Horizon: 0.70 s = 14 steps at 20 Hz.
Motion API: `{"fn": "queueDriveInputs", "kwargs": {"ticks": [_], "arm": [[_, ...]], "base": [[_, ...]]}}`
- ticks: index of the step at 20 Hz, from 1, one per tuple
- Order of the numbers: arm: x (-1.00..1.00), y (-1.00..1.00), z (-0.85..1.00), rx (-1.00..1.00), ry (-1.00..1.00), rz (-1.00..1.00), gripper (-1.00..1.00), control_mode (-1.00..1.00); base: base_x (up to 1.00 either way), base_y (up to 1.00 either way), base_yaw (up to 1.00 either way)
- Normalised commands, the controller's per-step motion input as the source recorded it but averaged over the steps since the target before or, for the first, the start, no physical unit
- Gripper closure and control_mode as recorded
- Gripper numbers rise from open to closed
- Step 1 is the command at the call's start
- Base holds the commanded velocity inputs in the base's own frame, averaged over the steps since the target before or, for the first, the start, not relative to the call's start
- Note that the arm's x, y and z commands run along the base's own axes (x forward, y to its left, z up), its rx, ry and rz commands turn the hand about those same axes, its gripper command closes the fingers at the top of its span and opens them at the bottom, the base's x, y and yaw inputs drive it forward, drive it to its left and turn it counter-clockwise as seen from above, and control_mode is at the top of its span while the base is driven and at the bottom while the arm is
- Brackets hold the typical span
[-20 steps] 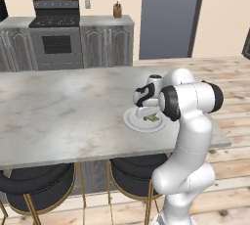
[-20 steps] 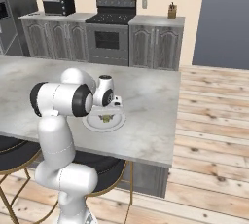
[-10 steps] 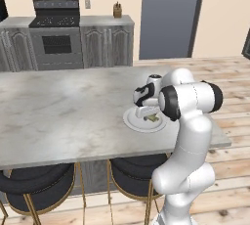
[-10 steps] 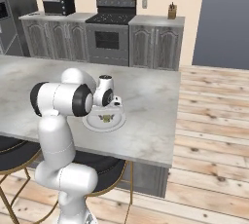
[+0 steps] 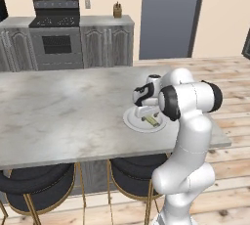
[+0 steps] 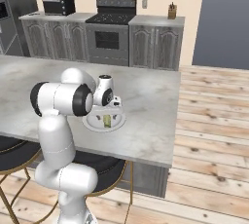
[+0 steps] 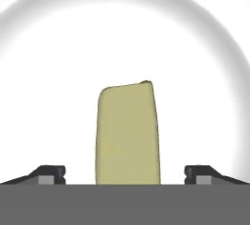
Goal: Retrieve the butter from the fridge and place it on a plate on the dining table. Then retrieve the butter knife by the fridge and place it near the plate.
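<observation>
The butter (image 7: 128, 136), a pale yellowish-olive stick, lies flat on the round white plate (image 7: 49, 48). My gripper (image 7: 124, 174) is open, its two dark fingertips (image 7: 49, 172) standing well clear of the butter on either side. From the base cameras the gripper (image 5: 146, 113) hangs low over the plate (image 5: 131, 121) on the marbled dining table (image 5: 63, 111), near its right end. The butter (image 6: 107, 120) rests near the plate's middle (image 6: 90, 122). A grey sliver of the fridge (image 6: 7, 23) stands at the far left edge. The butter knife is on the back counter by the fridge.
Black-cushioned, gold-legged stools (image 5: 34, 185) are tucked under the table's near edge. Across the wooden floor stand grey cabinets with a stove (image 5: 56, 28), a toaster oven (image 6: 58, 5) and a knife block (image 5: 117, 10). A dark doorway (image 5: 168, 16) opens at the back.
The jaws have spread wide and let go of the butter, which now lies free on the plate. The arm has barely moved.
</observation>
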Motion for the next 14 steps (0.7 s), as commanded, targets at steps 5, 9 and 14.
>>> {"fn": "queueDriveInputs", "kwargs": {"ticks": [5, 9, 14], "arm": [[-0.03, 0.00, 0.60, 0.00, 0.03, -0.01, -1.00, -1.00], [-0.43, 0.00, 1.00, 0.00, 0.00, -0.02, -1.00, -1.00], [-0.81, 0.01, 0.86, 0.00, 0.12, -0.08, -1.00, -1.00]], "base": [[0.00, 0.00, 0.00], [0.00, 0.00, 0.00], [0.00, 0.00, 0.00]]}}
